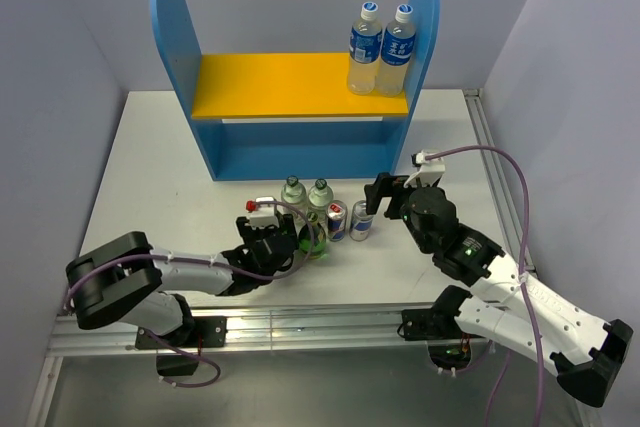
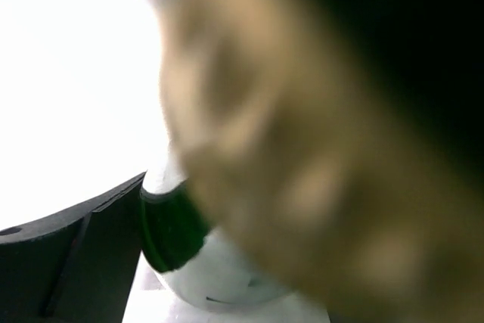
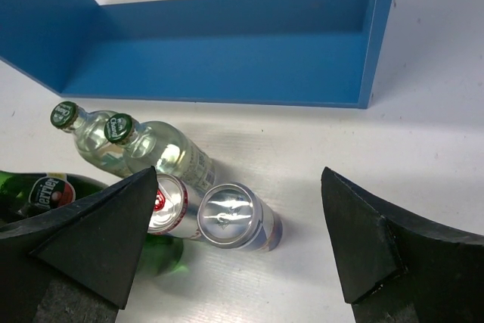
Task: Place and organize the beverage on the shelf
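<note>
— Standing here behind the arms, what do you make of the room?
— I see pale grey walls point(image 1: 60, 47) closing in a white surface point(image 1: 150, 177).
— And on it?
— At the back is the blue two-level shelf with round-topped side panels point(image 1: 172, 37). At the right end of its yellow-orange upper board point(image 1: 270, 85) stand two tall clear bottles with blue labels and caps point(image 1: 366, 47), side by side.
— The small drinks?
— They are on the surface in front of the shelf, in one huddle. There are two short clear bottles point(image 1: 320, 195), two slim silver-and-blue cans point(image 3: 234, 213) just beside them, and a dark green glass bottle point(image 1: 316, 239) nearest us.
— The grippers?
— The left gripper point(image 1: 300, 242) is right at the green bottle. Its own camera is blurred, so I cannot tell whether it pinches the glass. The right gripper point(image 1: 388, 197) hangs just right of the cans, fingers spread wide, holding nothing.
</note>
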Controlling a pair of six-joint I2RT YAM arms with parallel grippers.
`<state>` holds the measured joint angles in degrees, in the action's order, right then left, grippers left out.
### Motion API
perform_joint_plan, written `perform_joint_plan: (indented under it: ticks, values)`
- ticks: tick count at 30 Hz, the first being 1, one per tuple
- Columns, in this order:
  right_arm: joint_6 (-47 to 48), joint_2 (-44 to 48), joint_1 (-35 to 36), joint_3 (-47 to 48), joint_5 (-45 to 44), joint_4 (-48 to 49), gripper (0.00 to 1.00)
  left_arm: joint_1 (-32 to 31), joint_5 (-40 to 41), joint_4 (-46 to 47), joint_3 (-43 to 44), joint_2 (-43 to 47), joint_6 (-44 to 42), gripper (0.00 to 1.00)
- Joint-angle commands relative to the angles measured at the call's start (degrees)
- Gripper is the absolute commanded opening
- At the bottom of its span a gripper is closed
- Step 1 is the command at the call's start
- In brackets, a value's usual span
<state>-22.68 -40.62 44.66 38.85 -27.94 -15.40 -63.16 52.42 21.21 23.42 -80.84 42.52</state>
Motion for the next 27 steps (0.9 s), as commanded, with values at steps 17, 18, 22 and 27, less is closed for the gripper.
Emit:
perform_joint_plan:
  ticks: [17, 18, 22, 27]
  values:
    - [0.09, 0.89, 0.34, -1.41, -1.06, 3.00, 0.95, -2.32, 10.51, -29.45, 16.82, 7.44, 3.62, 0.00]
    - [0.09, 1.07, 0.42, -1.50, -1.15, 3.09, 0.95, -2.50, 9.90, -30.95, 19.36, 8.75, 2.05, 0.00]
    - [0.18, 1.51, 0.42, -1.94, -1.15, 3.62, 0.95, -2.59, 8.57, -36.59, 24.99, 15.95, -2.35, 0.00]
    - [0.09, 2.12, 0.34, -2.37, -1.15, 4.06, 0.95, -0.49, 3.05, -34.32, 36.22, 18.79, -16.37, 0.00]
